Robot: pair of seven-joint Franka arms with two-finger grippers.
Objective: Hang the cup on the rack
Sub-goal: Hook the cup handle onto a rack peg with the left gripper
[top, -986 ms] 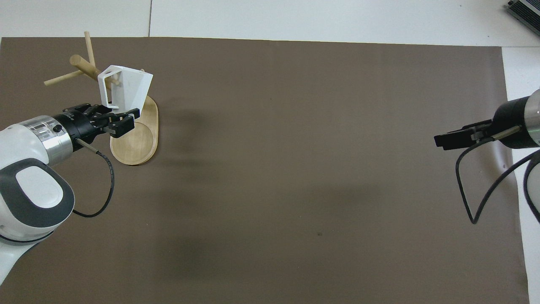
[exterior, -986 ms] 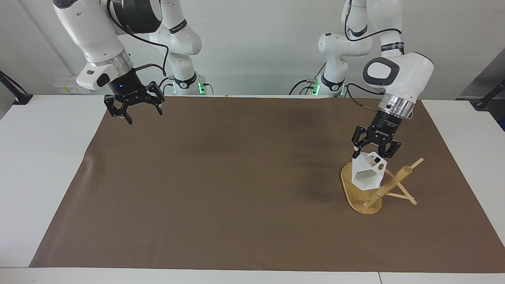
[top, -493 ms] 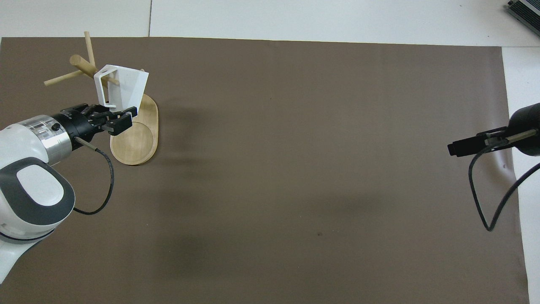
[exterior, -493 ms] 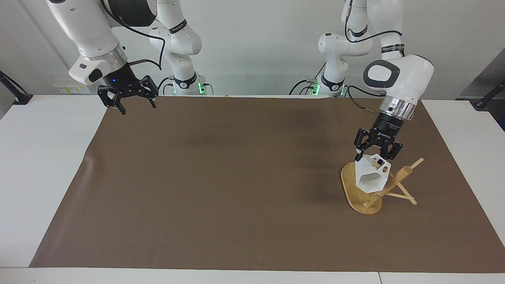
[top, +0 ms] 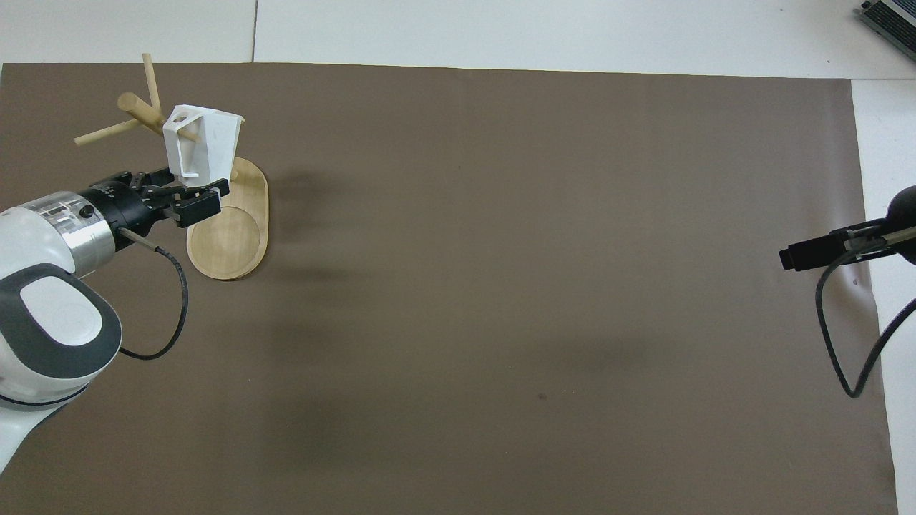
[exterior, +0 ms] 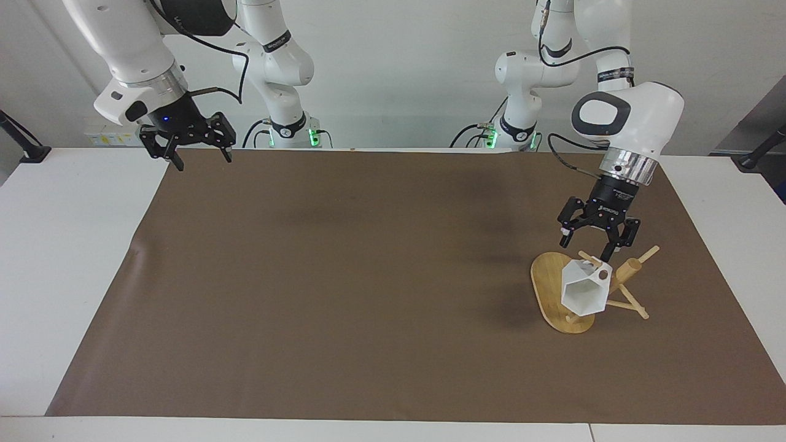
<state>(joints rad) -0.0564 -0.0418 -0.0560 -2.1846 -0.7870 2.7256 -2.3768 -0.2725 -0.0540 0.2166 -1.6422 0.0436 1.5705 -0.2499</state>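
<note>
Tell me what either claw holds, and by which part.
Nothing. The left claw stands open above the cup, which hangs on the rack; the right claw is open.

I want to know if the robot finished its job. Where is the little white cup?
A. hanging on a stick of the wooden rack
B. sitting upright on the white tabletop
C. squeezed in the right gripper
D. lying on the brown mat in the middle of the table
A: the cup hangs by its handle on a peg of the rack, and the left gripper stands open just above it, not holding it.
</note>
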